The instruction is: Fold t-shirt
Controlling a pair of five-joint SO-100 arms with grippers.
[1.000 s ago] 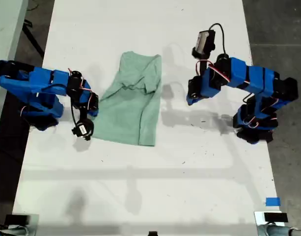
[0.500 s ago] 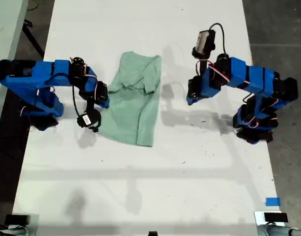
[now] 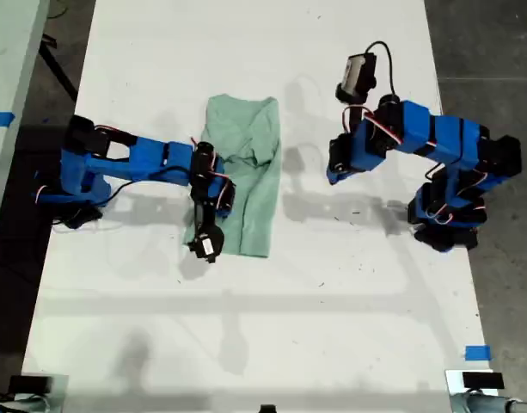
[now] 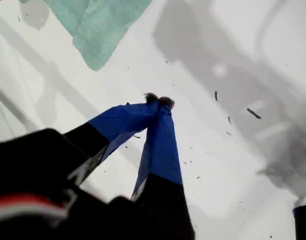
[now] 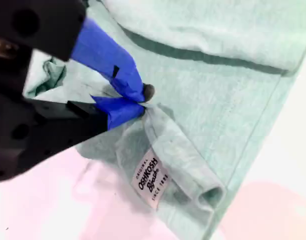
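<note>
two blue arms work over the white table (image 3: pixel 246 344). the t-shirt (image 3: pixel 246 185) lies near the table's middle, partly folded into a tall narrow shape, pale mint green, with rumpled layers in its upper half. my second gripper (image 5: pixel 143 102) reaches in from the exterior view's left, its arm stretched across the shirt's edge, and its jaws are pinched tight on a fold of the green cloth; in the second wrist view a white label (image 5: pixel 150 179) with printed lettering shows on the turned-over fabric just beside the tips. my first gripper (image 4: pixel 159 101) hangs over bare table on the exterior view's right, apart from the shirt, its two blue fingers (image 4: pixel 162 145) pressed together with nothing between them. a corner of the shirt shows beyond the tips in the first wrist view.
</note>
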